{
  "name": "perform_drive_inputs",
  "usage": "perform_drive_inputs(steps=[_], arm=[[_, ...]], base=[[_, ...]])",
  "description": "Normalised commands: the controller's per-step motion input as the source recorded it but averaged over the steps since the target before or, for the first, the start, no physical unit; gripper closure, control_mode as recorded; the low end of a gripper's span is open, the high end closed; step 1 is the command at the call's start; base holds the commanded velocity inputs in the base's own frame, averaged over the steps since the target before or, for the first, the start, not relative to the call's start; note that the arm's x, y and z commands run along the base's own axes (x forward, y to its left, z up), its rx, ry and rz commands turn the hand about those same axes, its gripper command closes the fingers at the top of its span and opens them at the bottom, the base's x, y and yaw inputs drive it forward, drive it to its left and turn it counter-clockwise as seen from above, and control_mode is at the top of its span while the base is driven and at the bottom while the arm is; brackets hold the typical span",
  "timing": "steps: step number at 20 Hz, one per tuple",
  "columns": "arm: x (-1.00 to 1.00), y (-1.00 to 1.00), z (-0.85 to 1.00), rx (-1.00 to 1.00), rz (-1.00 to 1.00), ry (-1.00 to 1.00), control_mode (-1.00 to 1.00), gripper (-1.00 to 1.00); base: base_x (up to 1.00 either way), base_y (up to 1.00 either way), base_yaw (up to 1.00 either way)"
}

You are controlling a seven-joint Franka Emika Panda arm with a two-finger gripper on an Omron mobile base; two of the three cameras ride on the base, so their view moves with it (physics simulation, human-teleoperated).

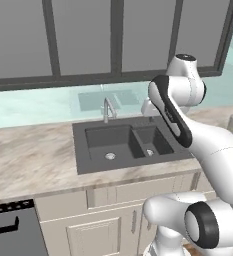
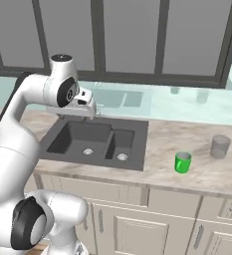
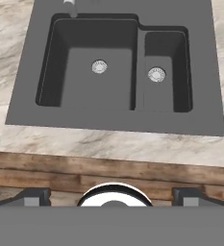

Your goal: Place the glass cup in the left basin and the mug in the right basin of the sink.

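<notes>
1. While the gripper (image 3: 111,194) hangs in front of the sink (image 3: 120,122), its fingertips (image 3: 34,196) stand wide apart at the bottom of the hand view, holding nothing.
2. Centre frame there, the left basin (image 3: 92,77) lies beside the narrower right basin (image 3: 164,79).
3. At the right of the right base view, the mug (image 2: 182,162) stands on the counter (image 2: 162,144); the glass cup (image 2: 220,146) stands near it, further right.
</notes>
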Motion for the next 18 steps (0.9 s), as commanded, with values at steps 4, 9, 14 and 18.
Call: perform_drive_inputs(steps=[4,9,14,18], arm=[[0.00,0.00,0.00,0.00,0.00,0.00,1.00,-1.00],[0.00,0.00,0.00,0.00,0.00,0.00,1.00,-1.00],[0.00,0.00,0.00,0.00,0.00,0.00,1.00,-1.00],[0.00,0.00,0.00,0.00,0.00,0.00,1.00,-1.00]], base=[[0.10,-0.44,0.00],[0.23,-0.38,0.00],[0.28,-0.34,0.00],[0.32,-0.32,0.00]])
